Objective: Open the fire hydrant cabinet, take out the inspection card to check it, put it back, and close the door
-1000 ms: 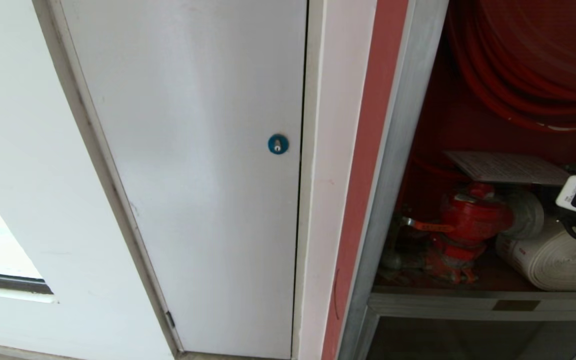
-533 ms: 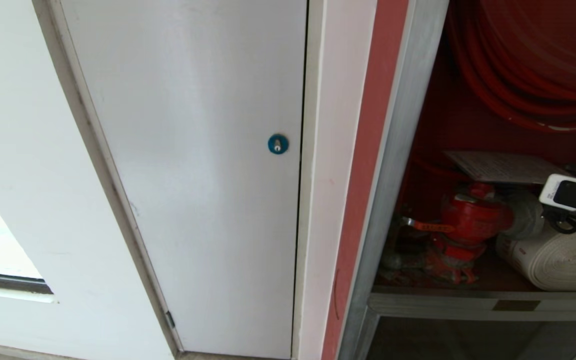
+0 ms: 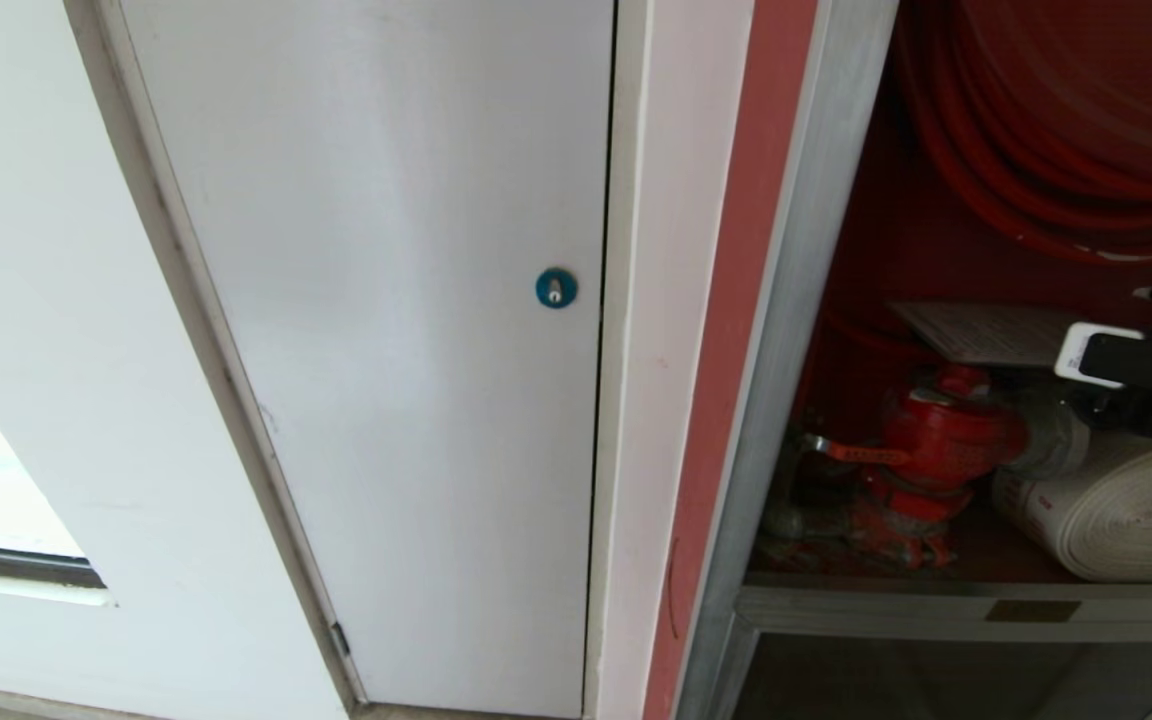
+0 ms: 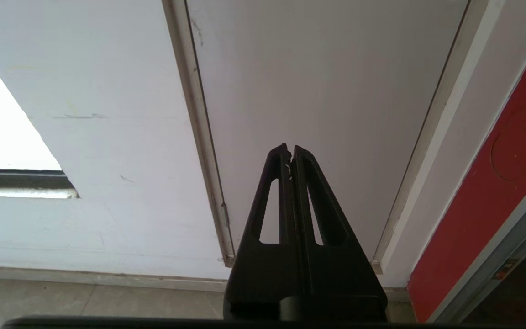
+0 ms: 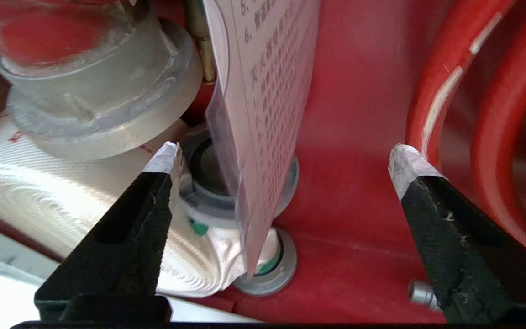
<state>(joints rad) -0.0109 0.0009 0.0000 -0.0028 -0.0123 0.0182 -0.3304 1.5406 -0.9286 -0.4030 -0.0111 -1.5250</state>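
While right gripper (image 5: 281,160) gapes empty, one glossy sleeved inspection card (image 5: 267,91) sits between two taped fingertips (image 5: 165,157); left gripper (image 4: 290,153) clenched.

Right arm reaches in from the right, wrist housing visible at the edge of the head view. Right gripper (image 5: 281,164): jaws spread wide, taped fingertips (image 5: 165,157) well apart, nothing clamped between them. Left gripper (image 4: 290,153): fingers pressed together, tips meeting, holding nothing, arm hanging low and pointed forward.
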